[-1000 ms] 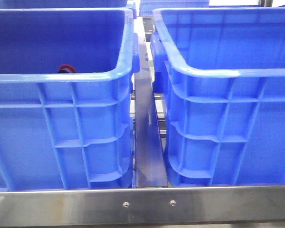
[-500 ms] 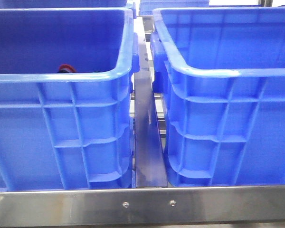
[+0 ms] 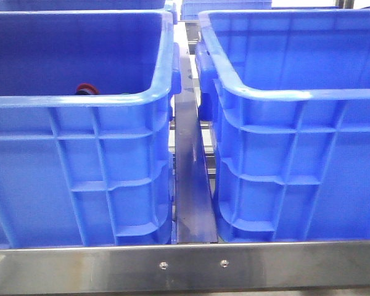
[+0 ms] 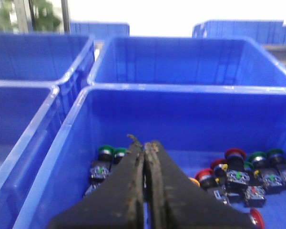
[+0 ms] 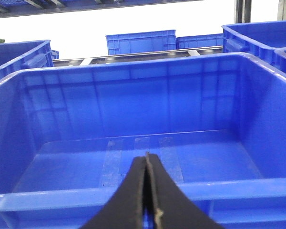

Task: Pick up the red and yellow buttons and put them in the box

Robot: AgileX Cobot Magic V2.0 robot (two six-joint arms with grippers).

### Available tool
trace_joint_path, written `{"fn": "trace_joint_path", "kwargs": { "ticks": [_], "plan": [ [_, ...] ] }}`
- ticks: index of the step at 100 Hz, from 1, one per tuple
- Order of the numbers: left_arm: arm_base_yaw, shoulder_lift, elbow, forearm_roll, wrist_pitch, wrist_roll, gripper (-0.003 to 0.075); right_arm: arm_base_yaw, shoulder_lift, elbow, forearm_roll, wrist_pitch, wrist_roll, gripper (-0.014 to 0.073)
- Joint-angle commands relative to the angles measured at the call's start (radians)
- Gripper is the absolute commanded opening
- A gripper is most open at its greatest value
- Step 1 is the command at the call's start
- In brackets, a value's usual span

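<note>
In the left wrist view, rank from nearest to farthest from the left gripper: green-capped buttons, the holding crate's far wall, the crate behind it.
1. Green-capped buttons, just off the shut left gripper.
2. Holding crate's far wall, behind the buttons.
3. Crate behind, farthest.

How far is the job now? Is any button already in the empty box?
Nothing looks done yet: the box under the right gripper shows a bare floor. Nothing is in hand either; both the right gripper and the left gripper are shut with nothing between the fingers. The red buttons lie among green ones in the left crate. Every pick and place is left.
</note>
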Motion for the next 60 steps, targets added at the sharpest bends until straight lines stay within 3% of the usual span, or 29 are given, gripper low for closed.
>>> {"fn": "trace_joint_path", "kwargs": {
  "ticks": [1,28,60],
  "plan": [
    [0.000,0.112,-0.117,-0.013,0.035,-0.006,-0.0019,-0.003,-0.026,-0.010,-0.007,-0.085,0.000,-0.0069],
    [-0.001,0.381,-0.326,-0.038,0.226,-0.005,-0.0019,-0.003,-0.026,-0.010,-0.007,-0.085,0.000,-0.0069],
    [-0.003,0.520,-0.341,-0.078,0.217,-0.002,-0.0009,-0.003,-0.026,-0.010,-0.007,-0.085,0.000,-0.0069]
  ]
}}
